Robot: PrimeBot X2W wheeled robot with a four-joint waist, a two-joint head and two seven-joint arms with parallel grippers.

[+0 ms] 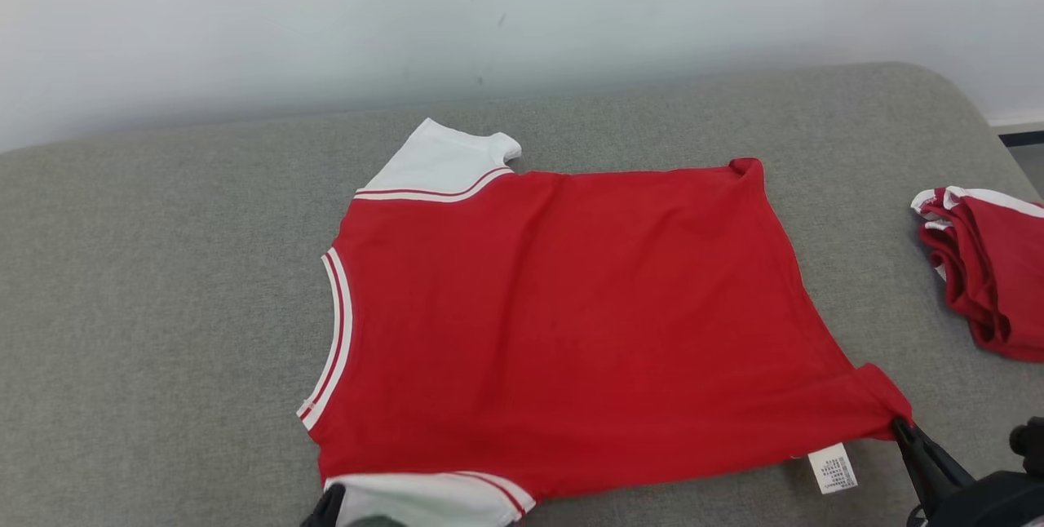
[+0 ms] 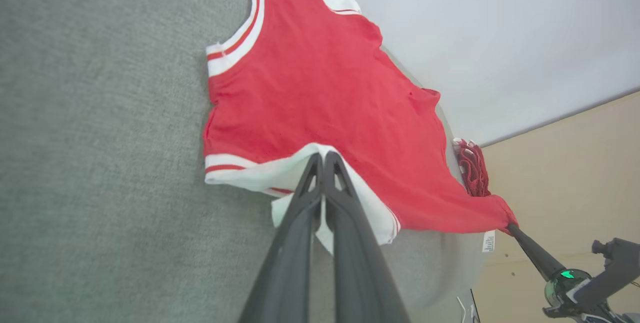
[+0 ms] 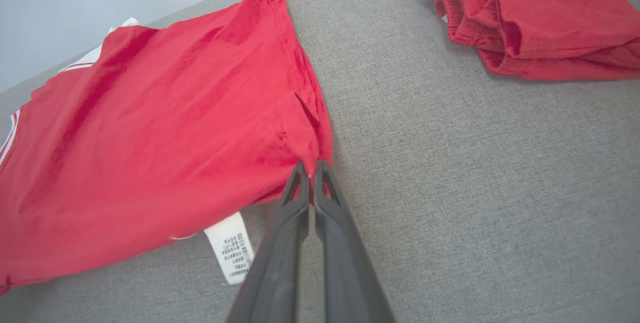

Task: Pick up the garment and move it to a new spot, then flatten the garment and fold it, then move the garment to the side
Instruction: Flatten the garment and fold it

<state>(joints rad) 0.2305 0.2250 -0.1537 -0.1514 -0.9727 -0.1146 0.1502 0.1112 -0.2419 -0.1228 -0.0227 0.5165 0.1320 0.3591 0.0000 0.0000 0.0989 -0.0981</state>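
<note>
lying spread on the grey padded surface (image 1: 163, 307), the red shirt (image 1: 571, 307) sits near the middle, its neckline toward the robot's left and its hem toward the right. the left gripper (image 2: 322, 155) has its two dark fingers pressed together on the white sleeve (image 2: 260, 173) at the near left corner, pinching the cloth. the right gripper (image 3: 311, 165) is likewise closed tight, clamping the red hem corner at the near right, where the fabric is drawn into a bunched point. a white care label (image 3: 232, 250) hangs out from under the hem just beside the right gripper's fingers. the far white sleeve (image 1: 440, 164) lies flat at the back, near the pale wall (image 1: 489, 5). a second red garment (image 1: 991, 266), folded in a heap, rests at the right edge of the surface, well apart from the shirt.
</note>
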